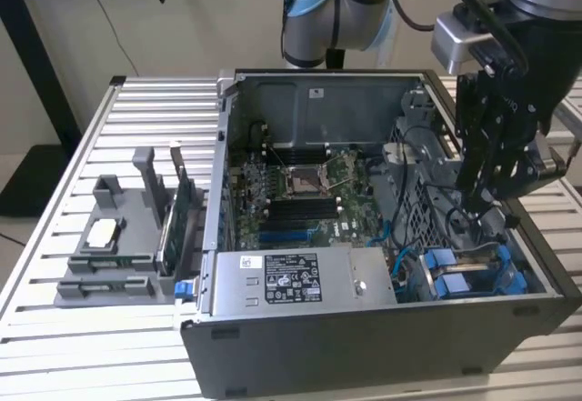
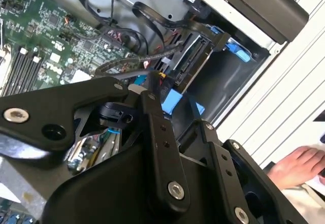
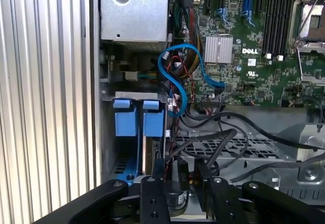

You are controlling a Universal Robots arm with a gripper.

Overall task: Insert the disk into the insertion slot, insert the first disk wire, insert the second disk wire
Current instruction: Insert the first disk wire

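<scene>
The disk (image 1: 462,278) sits in its blue carrier (image 3: 137,118) down in the insertion slot, in the open case's corner at the exterior view's right. My gripper (image 1: 480,208) hangs just above that bay. In the first wrist view my gripper (image 3: 180,172) is open around the black connector of a disk wire (image 3: 179,176), whose dark cable (image 3: 238,132) trails off across the drive cage. In the second wrist view my gripper (image 2: 175,111) has the connector's red and yellow leads (image 2: 158,74) at one fingertip. A blue data wire (image 3: 175,82) loops from the motherboard toward the disk.
The grey labelled power-supply box (image 1: 282,278) lies beside the bay, and the motherboard (image 1: 300,183) lies behind it. Loose black cables (image 2: 127,36) cross the case floor. A grey parts fixture (image 1: 109,246) stands on the slatted table at the exterior view's left. A person's hand (image 2: 299,164) rests outside the case.
</scene>
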